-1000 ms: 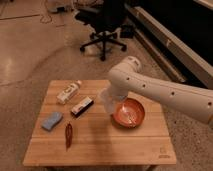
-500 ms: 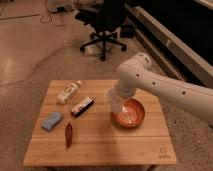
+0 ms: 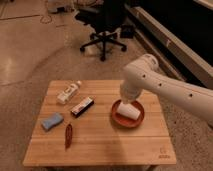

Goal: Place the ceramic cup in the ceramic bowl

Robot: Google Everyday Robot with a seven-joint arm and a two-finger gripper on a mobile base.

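The ceramic bowl [image 3: 116, 120], orange-brown and shallow, sits on the right half of the wooden table. The ceramic cup [image 3: 129, 112], small and white, is held above the bowl and seems tilted or on its side. My gripper [image 3: 124, 100] hangs at the end of the white arm, right over the bowl's far rim and holding the cup. The wrist hides most of it.
On the wooden table [image 3: 100, 147] are a white labelled bottle [image 3: 68, 92] at the back left, a wrapped bar [image 3: 82, 106], a blue sponge [image 3: 52, 121] and a red-brown pod-shaped item [image 3: 68, 135]. A black office chair [image 3: 104, 30] stands behind the table.
The arm has swung right from the bowl's left side to over the bowl. The white cup now shows over the bowl, still held by the gripper.
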